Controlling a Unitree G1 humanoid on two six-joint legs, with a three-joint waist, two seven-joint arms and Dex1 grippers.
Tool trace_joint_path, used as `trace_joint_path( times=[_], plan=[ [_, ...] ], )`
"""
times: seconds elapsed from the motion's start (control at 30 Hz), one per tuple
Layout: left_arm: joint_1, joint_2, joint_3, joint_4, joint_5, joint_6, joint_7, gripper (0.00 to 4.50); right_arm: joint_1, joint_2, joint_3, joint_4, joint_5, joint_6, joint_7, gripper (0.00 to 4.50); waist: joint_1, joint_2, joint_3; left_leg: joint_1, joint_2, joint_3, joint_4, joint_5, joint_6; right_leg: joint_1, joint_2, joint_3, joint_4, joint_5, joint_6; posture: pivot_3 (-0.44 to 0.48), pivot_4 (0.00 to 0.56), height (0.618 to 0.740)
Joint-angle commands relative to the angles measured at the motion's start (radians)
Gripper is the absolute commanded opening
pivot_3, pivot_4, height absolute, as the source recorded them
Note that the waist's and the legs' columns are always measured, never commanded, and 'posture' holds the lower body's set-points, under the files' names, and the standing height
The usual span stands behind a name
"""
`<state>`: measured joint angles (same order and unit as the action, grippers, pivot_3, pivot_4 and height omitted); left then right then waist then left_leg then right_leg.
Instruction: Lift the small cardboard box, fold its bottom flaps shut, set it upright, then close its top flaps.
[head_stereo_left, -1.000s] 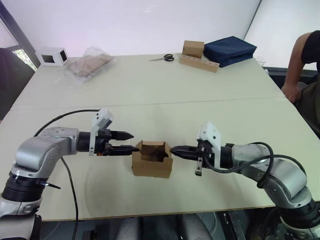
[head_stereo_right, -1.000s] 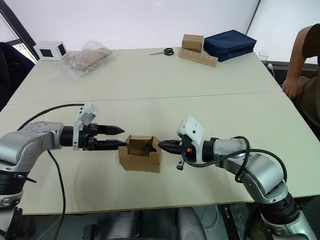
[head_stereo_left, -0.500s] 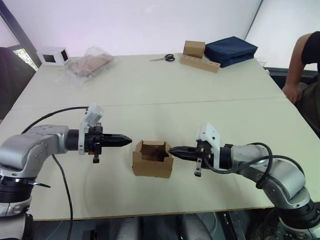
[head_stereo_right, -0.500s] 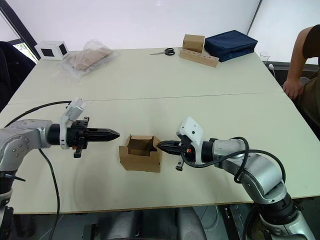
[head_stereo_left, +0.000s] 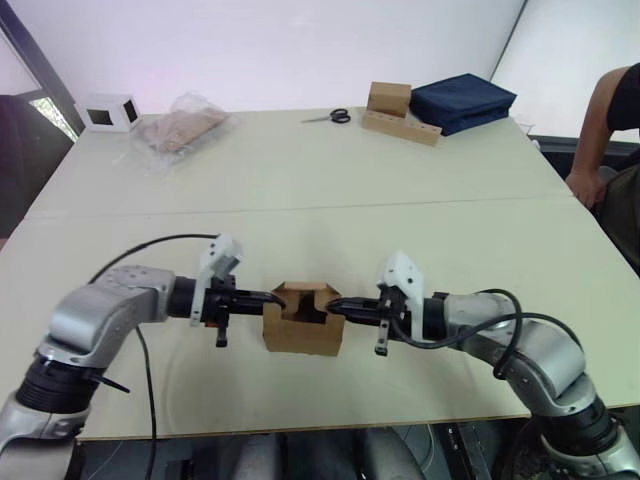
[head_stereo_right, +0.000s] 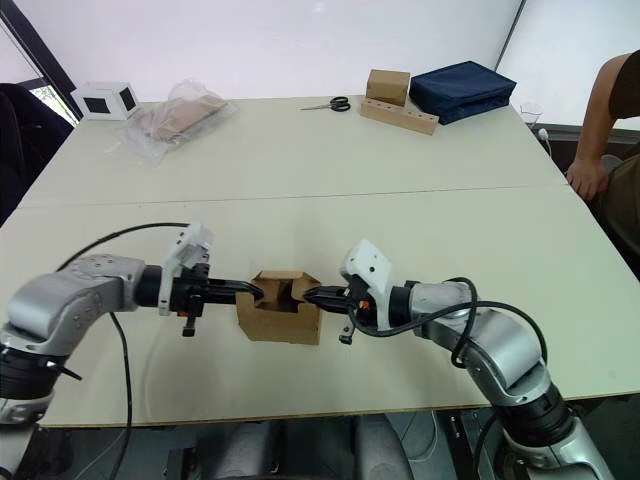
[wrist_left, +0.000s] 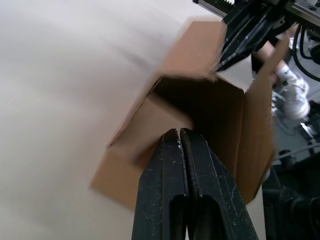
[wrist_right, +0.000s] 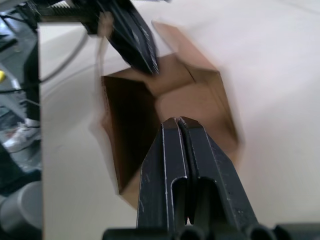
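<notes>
**Q.** Where is the small cardboard box (head_stereo_left: 304, 320), and what are your claws doing?

**A.** It sits on the table (head_stereo_left: 330, 190) near the front edge, between my two arms, its opening facing up. My left gripper (head_stereo_left: 276, 297) is pressed to its left side with fingers clenched together, holding nothing; my right gripper (head_stereo_left: 333, 306) meets the right side the same way, clenched and empty.

**Q.** How far along is the task?

**A.** Late, I judge. The top flaps (head_stereo_right: 283, 282) stand open (the dark interior shows in both wrist views), so closing them remains. The box rests on the table, set upright. The lift and the bottom fold are done; only the final closure lies ahead.
</notes>
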<state>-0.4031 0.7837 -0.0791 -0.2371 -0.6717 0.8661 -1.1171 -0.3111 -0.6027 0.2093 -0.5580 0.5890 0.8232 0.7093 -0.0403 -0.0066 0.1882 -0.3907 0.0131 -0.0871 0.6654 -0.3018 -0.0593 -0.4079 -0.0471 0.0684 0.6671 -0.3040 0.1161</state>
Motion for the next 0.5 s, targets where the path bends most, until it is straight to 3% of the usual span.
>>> trace_joint_path(
  times=[0.03,0.5],
  plan=[
    [-0.006,0.001,0.008,-0.001,0.008,-0.007,0.007,0.03,-0.008,0.010,0.005,-0.007,-0.012,-0.009,-0.004,0.00,0.000,0.000,0.000,0.000,0.000,0.000,0.000,0.000,0.000,0.000,0.000,0.000,0.000,0.000,0.000,0.000,0.150,0.740],
    [0.002,-0.002,0.002,-0.003,0.031,-0.012,0.031,0.03,-0.017,0.017,0.020,0.032,-0.061,-0.020,0.000,0.00,-0.001,0.000,0.000,0.000,0.000,0.000,0.000,0.000,0.000,0.000,0.000,0.000,0.000,0.000,0.000,0.000,0.150,0.740]
  ],
)
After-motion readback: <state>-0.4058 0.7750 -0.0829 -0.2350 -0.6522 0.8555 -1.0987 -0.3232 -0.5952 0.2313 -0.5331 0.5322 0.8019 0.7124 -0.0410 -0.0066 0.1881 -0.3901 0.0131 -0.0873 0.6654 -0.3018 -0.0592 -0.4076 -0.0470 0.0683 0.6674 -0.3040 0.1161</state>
